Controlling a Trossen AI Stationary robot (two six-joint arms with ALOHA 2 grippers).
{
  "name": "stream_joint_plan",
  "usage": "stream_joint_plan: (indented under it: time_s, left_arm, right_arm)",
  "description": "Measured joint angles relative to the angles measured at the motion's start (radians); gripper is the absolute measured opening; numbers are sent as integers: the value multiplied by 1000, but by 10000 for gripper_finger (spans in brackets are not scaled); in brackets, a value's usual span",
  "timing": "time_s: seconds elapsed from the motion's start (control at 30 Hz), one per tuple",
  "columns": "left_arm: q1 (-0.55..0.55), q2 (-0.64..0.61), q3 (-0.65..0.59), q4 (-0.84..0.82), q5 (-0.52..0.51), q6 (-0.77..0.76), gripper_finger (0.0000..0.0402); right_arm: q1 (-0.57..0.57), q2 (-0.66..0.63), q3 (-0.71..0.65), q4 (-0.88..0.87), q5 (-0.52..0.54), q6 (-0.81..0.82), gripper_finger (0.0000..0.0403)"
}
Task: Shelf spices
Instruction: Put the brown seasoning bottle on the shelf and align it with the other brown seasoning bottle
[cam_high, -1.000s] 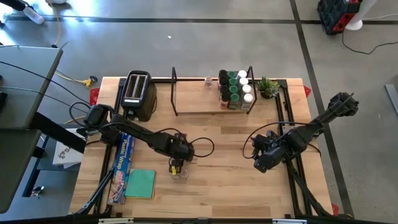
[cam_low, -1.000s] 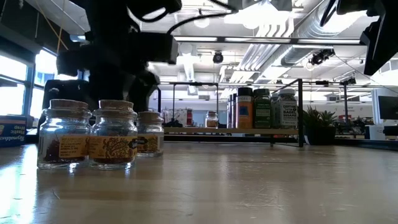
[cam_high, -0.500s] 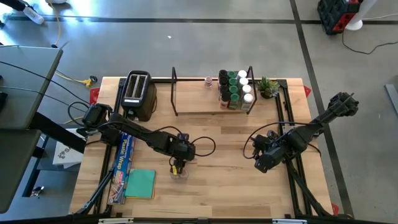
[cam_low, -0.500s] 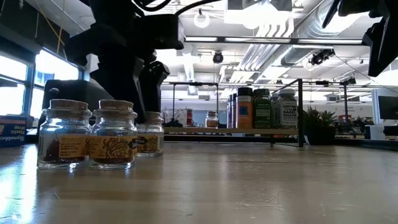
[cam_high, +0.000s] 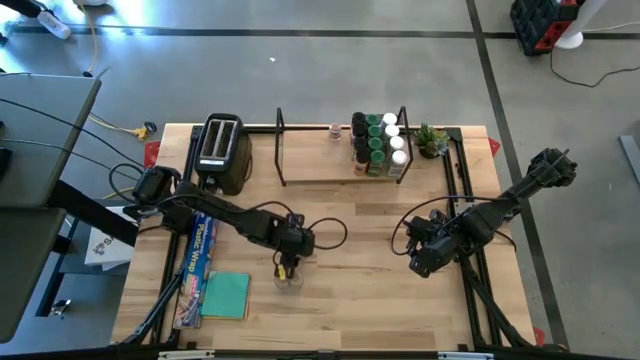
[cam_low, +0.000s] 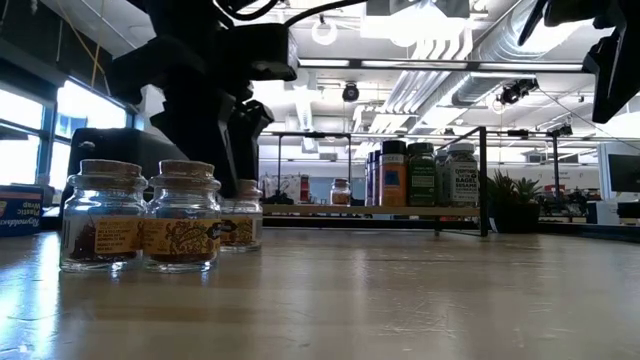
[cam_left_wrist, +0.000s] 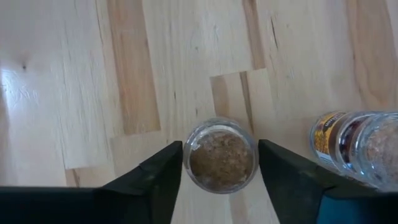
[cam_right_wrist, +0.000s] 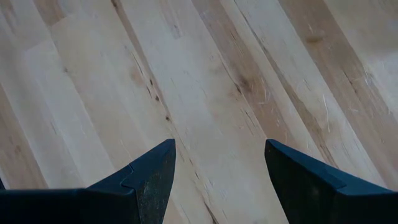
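A cork-topped glass jar (cam_left_wrist: 222, 155) of spice stands on the table (cam_high: 370, 300) squarely between the fingers (cam_left_wrist: 155, 177) of the left gripper (cam_left_wrist: 221, 163), which has risen slightly around it over the last second, its jaws narrowing but with slim gaps showing on either side, so not yet clamped. Just beside the gripper stand two more loose jars (cam_low: 182, 216), one edging into its wrist view. The grab appears imminent, the first step in carrying this jar to the shelf (cam_high: 315, 180), well beyond the gripper, where a cluster of lidded jars (cam_high: 378, 145) already fills one end. The right gripper (cam_right_wrist: 221, 163) hovers open over bare wood, unchanged, well apart.
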Motion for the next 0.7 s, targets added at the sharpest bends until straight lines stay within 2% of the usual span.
stream_joint_plan:
  time_s: [0.17,0.27,0.7]
  left_arm:
    - [15,-2,2,6,20,-9,161]
    - [26,-2,2,8,27,-8,148]
    - [79,-2,58,-42,21,46,135]
  right_arm:
    - [0,0,0,0,0,0,240]
    - [0,0,0,0,0,-3,240]
    - [0,0,0,-23,1,-3,240]
